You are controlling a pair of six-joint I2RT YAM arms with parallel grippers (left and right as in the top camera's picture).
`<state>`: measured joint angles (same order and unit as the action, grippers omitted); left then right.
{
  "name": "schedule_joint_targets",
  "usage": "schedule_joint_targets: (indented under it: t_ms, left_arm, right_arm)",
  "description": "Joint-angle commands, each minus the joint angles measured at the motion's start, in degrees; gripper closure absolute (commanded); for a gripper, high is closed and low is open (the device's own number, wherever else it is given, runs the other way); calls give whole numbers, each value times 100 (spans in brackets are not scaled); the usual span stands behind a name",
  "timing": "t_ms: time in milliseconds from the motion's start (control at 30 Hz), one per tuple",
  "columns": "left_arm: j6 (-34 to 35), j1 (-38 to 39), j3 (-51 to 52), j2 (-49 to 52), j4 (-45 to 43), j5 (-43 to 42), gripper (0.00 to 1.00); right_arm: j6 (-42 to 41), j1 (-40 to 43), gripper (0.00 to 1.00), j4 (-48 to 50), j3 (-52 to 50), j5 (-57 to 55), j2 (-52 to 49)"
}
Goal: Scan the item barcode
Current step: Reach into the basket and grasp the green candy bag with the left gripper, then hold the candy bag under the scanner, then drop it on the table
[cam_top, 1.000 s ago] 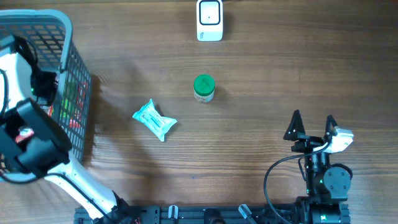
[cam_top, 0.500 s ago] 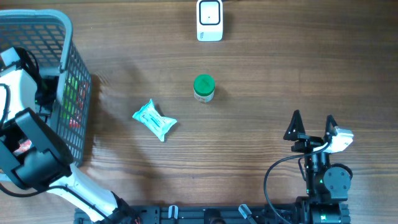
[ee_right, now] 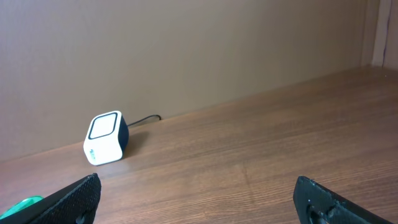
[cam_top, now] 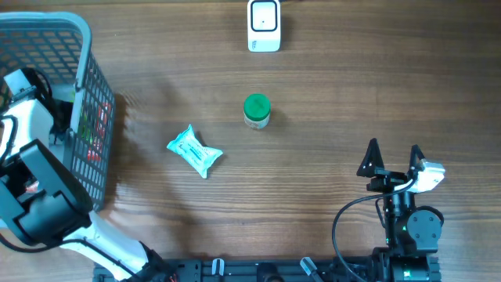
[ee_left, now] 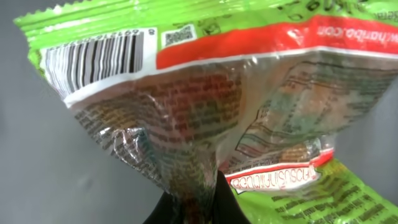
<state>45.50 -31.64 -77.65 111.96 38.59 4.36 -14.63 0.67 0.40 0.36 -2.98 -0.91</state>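
In the left wrist view a green and red snack bag (ee_left: 205, 106) fills the frame, its barcode (ee_left: 96, 59) at the upper left. My left gripper (ee_left: 196, 196) is shut on the bag's crinkled lower edge. From overhead, the left arm (cam_top: 31, 117) reaches into the grey basket (cam_top: 47, 31), and the bag's green and another item's red show through the mesh. The white scanner (cam_top: 264, 26) stands at the table's far edge and also appears as a white scanner (ee_right: 106, 138) in the right wrist view. My right gripper (cam_top: 394, 157) rests open at the near right, nothing between its fingers (ee_right: 78, 196).
A green-lidded jar (cam_top: 257, 110) stands mid-table. A pale blue wipes pack (cam_top: 194, 150) lies to its left. The basket's wire wall (cam_top: 98, 133) borders the table's left side. The scanner's cable runs off the far edge.
The left arm has shifted slightly inside the basket. The right arm, jar, pack and scanner have not moved.
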Motion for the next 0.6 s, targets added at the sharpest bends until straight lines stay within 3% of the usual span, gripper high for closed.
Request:
schedule_joint_targets:
  t_ms: [0, 133, 300, 467, 567]
  left_arm:
    - [-313, -131, -896, -852, 894, -221, 96]
    - [-310, -201, -2087, -2492, 1576, -221, 96]
    - [-260, -186, -2096, -4299, 1637, -219, 96]
    - [175, -87, -2096, -4758, 1965, -256, 96]
    - [170, 743, -2094, -4658, 2312, -671, 96]
  right_arm:
    - [94, -22, 0, 20, -7, 61, 11]
    - [96, -22, 0, 20, -7, 61, 11]
    - [94, -22, 0, 20, -7, 61, 11]
    - [94, -22, 0, 20, -7, 61, 11]
    - [94, -22, 0, 20, -7, 61, 11]
